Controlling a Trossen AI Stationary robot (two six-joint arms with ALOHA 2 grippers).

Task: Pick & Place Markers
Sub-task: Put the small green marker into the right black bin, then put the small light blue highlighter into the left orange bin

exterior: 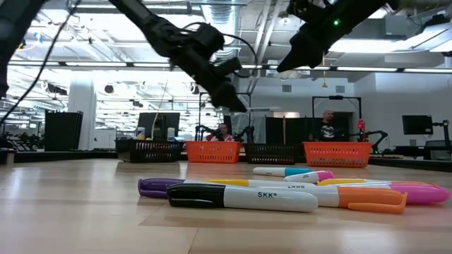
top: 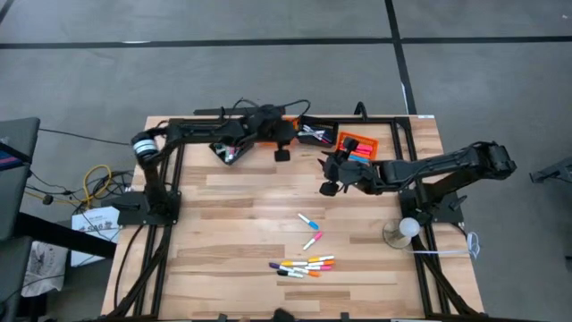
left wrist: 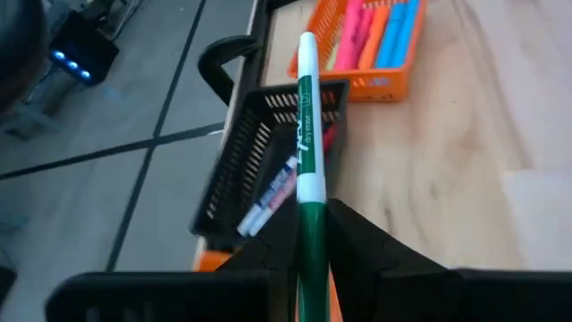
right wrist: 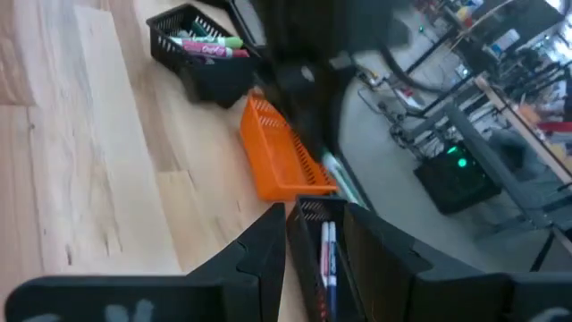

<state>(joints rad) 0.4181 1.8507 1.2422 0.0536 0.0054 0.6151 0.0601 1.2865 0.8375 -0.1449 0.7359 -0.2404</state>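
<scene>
Loose markers [exterior: 282,194] nearest, left tool [left wrist: 313,241] clamping green marker [left wrist: 308,170], right tool [right wrist: 313,233] state unclear.

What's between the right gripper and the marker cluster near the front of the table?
High view: below the right gripper it is bare wood, then two loose markers, one blue-capped, one pink-capped, then the marker cluster. Nothing else lies in that stretch.

Loose markers [top: 306,263] are lying near the table's [top: 232,224] front edge; bins [top: 315,135] are sitting along the back edge, holding more markers
</scene>
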